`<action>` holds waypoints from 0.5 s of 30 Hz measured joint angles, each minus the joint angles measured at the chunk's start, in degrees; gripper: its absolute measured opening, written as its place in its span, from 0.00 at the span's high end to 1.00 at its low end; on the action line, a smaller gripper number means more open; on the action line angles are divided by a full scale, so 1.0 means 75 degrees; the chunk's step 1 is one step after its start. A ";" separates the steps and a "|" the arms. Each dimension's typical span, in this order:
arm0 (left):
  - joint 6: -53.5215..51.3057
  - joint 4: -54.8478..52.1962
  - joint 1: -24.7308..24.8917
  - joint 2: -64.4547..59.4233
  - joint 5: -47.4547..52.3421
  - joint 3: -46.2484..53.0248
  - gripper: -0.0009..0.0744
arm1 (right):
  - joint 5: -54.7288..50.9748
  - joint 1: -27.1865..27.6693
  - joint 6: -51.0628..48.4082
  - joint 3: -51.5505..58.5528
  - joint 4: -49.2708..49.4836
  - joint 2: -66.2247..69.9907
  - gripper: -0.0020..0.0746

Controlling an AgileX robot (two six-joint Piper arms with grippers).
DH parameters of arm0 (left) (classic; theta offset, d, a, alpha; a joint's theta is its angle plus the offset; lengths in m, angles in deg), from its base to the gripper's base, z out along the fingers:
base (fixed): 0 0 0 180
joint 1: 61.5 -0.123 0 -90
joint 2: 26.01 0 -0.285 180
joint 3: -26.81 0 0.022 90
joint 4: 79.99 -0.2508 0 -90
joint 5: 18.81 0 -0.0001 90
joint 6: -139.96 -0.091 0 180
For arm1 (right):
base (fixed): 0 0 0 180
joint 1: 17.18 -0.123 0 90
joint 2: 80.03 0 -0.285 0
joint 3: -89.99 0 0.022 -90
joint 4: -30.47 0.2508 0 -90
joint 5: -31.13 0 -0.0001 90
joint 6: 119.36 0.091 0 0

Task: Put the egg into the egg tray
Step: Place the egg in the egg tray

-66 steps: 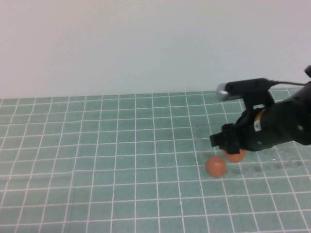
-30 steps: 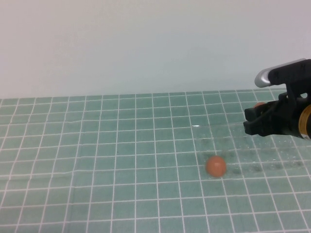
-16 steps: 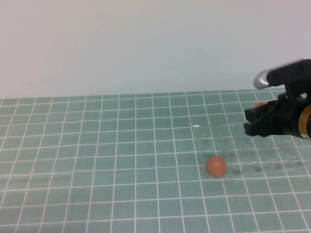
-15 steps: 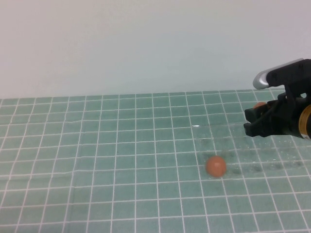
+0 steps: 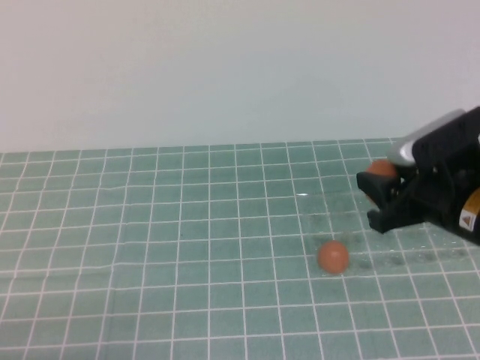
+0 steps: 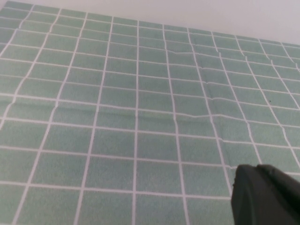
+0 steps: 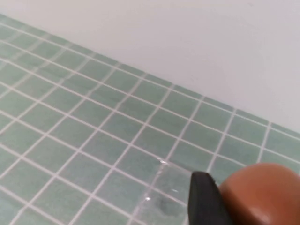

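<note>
My right gripper (image 5: 377, 196) is at the right of the high view, raised above the clear egg tray (image 5: 390, 247), which shows only as faint glints on the green grid mat. It is shut on the orange-brown egg (image 5: 382, 169); in the right wrist view the egg (image 7: 262, 194) sits against a black finger (image 7: 204, 199). A second, paler egg (image 5: 333, 256) lies in the tray, at its front left corner. My left gripper shows only as a black fingertip (image 6: 262, 194) in the left wrist view, over bare mat.
The green grid mat (image 5: 150, 247) covers the table up to a plain white wall (image 5: 225, 67) at the back. The tray's corner (image 7: 164, 183) glints in the right wrist view.
My right gripper has lifted the egg out of the tray beside the paler egg, carried it up and right, then shifted a little left and down. The paler egg has not moved.
</note>
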 joint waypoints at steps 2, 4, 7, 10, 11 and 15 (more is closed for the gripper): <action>0.0000 0.0000 0.0000 0.0000 0.0000 0.0000 0.99 | 0.0626 0.0000 -0.0306 0.0364 0.0187 0.0000 0.49; 0.0000 0.0000 0.0000 0.0000 0.0000 0.0000 0.99 | 0.0988 0.0000 -0.0633 0.0687 0.0545 0.0000 0.49; 0.0000 0.0000 0.0000 0.0000 0.0000 0.0000 0.99 | 0.1487 0.0000 -0.1112 0.1170 0.1336 0.0000 0.49; 0.0000 0.0000 0.0000 0.0000 0.0000 0.0000 0.99 | 0.2294 0.0000 -0.1352 0.1540 0.1655 0.0046 0.49; 0.0000 0.0000 0.0000 0.0000 0.0000 0.0000 0.99 | 0.2598 0.0000 -0.1387 0.1603 0.1694 0.0106 0.49; 0.0000 0.0000 0.0000 0.0000 0.0000 0.0000 0.99 | 0.3245 0.0000 -0.1305 0.1661 0.1664 0.0458 0.49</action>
